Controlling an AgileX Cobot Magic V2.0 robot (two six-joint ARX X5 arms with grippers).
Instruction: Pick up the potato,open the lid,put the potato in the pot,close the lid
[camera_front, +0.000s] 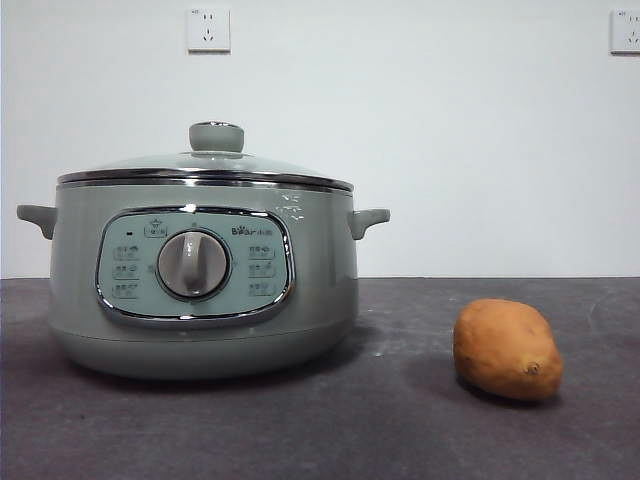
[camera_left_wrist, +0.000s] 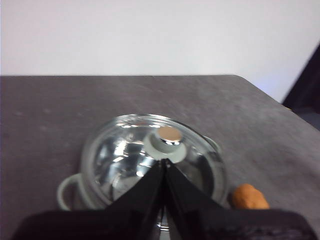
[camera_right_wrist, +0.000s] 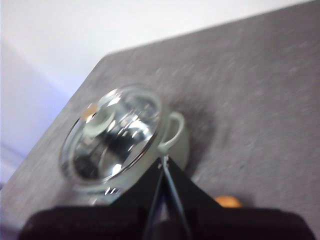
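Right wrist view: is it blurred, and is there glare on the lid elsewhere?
Right wrist view: blurred throughout, lid and potato smeared. Left wrist view: sharper, bright reflections streak the glass lid. Front view: crisp, even light, soft shadows beside the pot and potato.

A brand mark reading "Bear" (followed by small characters too fine to read) sits at the upper right of the control panel (camera_front: 195, 265) on the pot (camera_front: 205, 270), whose button labels around the dial (camera_front: 193, 264) are illegible.
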